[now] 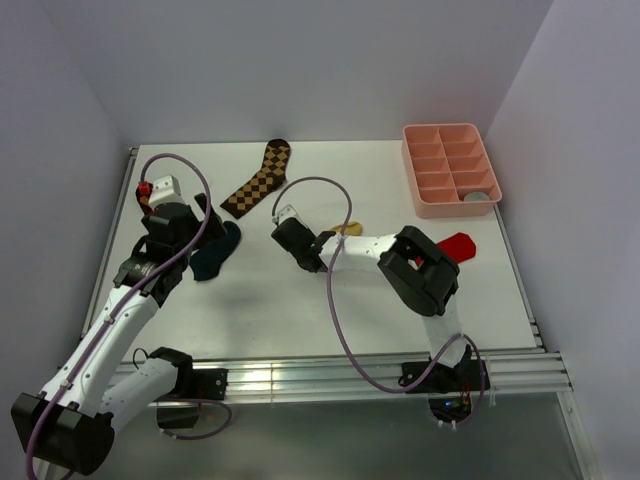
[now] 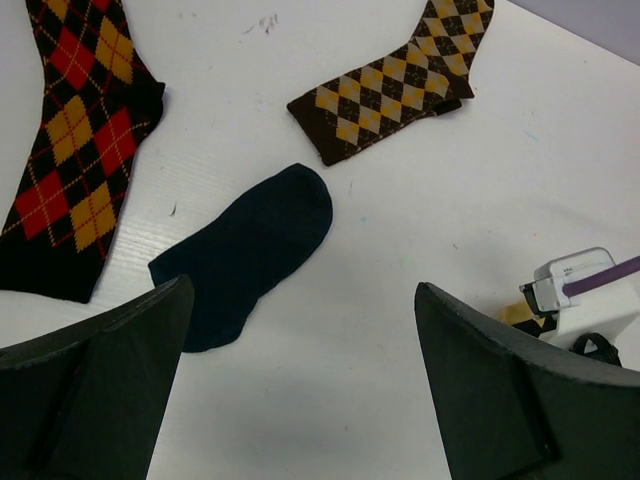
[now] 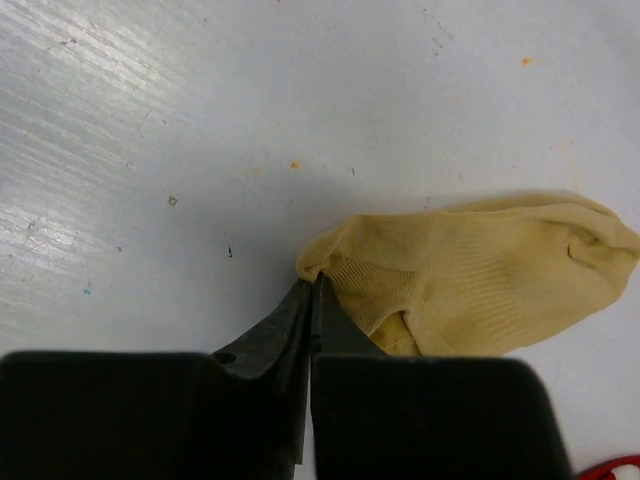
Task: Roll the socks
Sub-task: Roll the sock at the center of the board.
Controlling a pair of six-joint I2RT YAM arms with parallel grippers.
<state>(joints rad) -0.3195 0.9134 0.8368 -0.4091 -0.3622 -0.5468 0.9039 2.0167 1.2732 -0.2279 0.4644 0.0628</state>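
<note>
1. The right gripper [image 3: 310, 290] is closed, pinching the yellow sock [image 3: 470, 270] by its near corner.
2. That sock lies on the table [image 3: 200, 120], its long axis running to 3 o'clock from the tips.
3. The left gripper [image 2: 302, 295] is wide open and empty, with the navy sock [image 2: 250, 250] at its 11 o'clock.
4. Count: one yellow, one navy; one grey in the pink box.

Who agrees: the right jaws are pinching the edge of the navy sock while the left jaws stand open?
Wrong sock: the right jaws are pinching the edge of the mustard yellow sock, per the right wrist view; the left jaws stand open.
</note>
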